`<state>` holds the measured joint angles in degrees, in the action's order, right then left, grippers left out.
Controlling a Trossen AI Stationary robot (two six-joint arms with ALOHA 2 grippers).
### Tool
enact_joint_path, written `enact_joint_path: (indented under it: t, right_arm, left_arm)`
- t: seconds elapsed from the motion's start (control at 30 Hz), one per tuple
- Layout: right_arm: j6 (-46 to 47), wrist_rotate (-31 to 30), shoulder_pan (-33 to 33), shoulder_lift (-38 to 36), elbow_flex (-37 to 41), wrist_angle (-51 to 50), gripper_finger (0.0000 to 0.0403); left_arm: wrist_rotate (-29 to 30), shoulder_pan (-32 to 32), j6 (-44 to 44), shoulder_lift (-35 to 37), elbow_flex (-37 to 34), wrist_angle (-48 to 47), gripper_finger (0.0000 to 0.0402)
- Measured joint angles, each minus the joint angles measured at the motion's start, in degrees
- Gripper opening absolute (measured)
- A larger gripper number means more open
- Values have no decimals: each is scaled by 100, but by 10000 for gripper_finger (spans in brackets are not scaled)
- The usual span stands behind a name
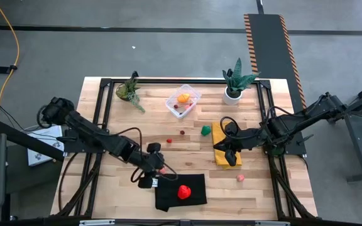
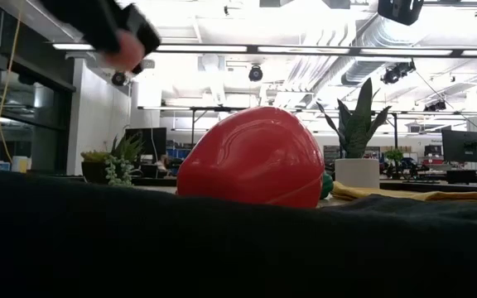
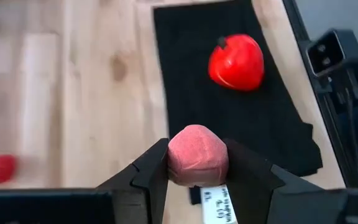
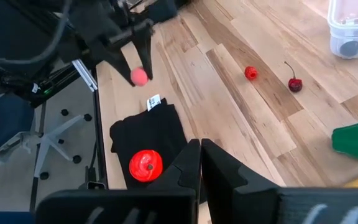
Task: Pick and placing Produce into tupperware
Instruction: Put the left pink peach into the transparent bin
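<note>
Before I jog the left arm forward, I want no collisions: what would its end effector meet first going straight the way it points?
The left end effector, closed on a pink berry, points over the black cloth. Probably the cloth first; the red strawberry sits slightly aside. Depth is unclear.

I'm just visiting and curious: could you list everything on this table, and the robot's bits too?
tupperware: one, clear, far middle, holding an orange piece and small red ones.
Red toy: one, on black cloth, near edge.
Green piece: one, beside yellow cloth.
Red berry and cherry: one each, mid-table.
Pink piece: one, near right.
Potted plants: two, far side.
left gripper: gripping a pink berry.
right gripper: shut, over yellow cloth.
</note>
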<state>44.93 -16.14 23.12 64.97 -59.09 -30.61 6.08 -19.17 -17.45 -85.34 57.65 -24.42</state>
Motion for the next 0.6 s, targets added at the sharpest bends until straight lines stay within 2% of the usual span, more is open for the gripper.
enact_joint_path:
  t: [0.27, 0.6]
  right_arm:
    - [-49, 0, 0, 0, 0, 4, 5]
    - [-151, 0, 1, 0, 0, 4, 5]
  left_arm:
    - [317, 729, 223, 2, 1066, -1467, 127]
    - [186, 1704, 848, 4, 1714, -2121, 127]
